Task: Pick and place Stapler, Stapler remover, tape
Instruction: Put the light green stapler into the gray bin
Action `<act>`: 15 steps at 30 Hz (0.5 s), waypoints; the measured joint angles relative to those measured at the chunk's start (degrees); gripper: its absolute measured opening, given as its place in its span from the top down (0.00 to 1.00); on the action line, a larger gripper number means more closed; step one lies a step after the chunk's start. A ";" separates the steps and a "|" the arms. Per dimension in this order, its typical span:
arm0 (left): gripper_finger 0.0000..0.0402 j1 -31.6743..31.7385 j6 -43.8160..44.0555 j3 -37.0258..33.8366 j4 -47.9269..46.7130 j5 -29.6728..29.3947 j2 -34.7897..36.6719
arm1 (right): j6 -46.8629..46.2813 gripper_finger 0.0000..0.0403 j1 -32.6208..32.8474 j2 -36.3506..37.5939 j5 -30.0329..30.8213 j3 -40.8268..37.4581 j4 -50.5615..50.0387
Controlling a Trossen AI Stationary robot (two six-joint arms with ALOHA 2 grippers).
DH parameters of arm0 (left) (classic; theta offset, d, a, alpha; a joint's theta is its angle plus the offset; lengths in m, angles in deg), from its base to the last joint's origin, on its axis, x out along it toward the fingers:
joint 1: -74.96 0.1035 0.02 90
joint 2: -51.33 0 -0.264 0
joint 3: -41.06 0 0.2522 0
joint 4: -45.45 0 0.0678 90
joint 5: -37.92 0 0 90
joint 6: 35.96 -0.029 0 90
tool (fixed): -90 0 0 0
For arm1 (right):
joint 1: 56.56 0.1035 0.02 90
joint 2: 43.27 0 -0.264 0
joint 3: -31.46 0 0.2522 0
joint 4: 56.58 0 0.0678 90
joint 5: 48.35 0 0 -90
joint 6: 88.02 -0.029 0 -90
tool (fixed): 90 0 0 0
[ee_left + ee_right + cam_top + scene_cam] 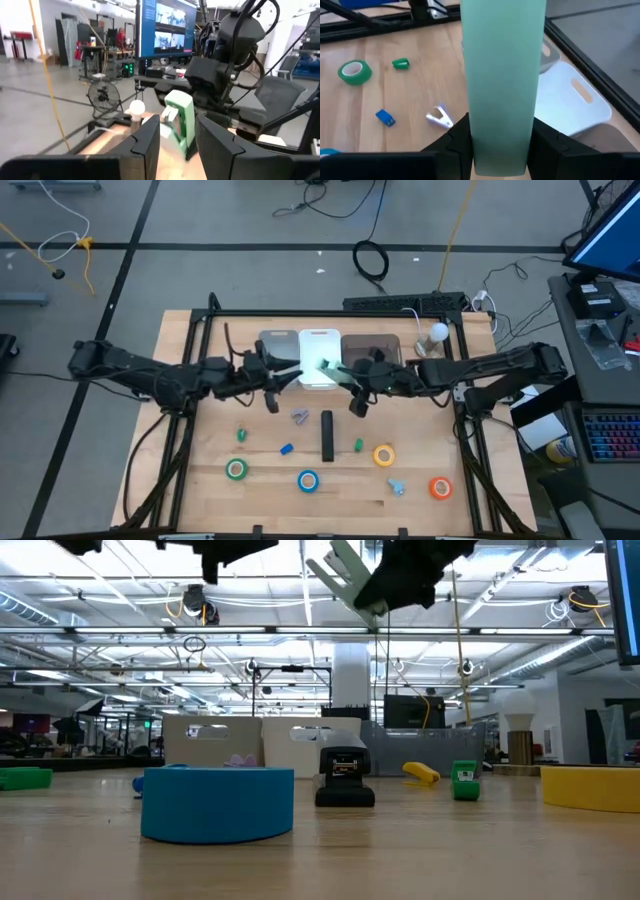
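Holding a pale green stapler (502,80) clenched in my right hand (352,377), I have it high over the white bin (319,358). The grip looks narrow, so it could tilt and miss. My left hand (177,145) hangs released nearby; they might collide. Tape rolls (307,480) wait on the bench (200,490).

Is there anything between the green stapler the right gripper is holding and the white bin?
Nothing visible. The right gripper holds the green stapler in the air right at the white bin's edge, the bin looks open, and the left gripper sits beside it, not over it.
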 joint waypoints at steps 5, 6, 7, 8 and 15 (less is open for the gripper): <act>0.70 0.00 -7.52 4.17 -4.12 -0.04 -2.39 | 1.13 0.70 0.00 -0.38 -2.53 0.02 0.49; 0.70 0.00 -8.87 5.31 -5.46 -0.04 -2.93 | 1.16 0.70 0.00 -0.56 -3.13 0.04 0.42; 0.70 0.00 -9.79 6.59 -6.92 -0.02 -3.45 | 1.26 0.70 0.00 -0.70 -3.07 0.04 0.01; 0.70 0.00 -10.40 7.79 -8.84 -0.04 -3.80 | 1.47 0.70 0.02 -0.80 -3.15 0.02 -0.68; 0.70 0.00 -13.41 20.12 -28.09 -0.61 -8.09 | 2.40 0.70 -0.02 -0.75 -2.83 0.02 -4.24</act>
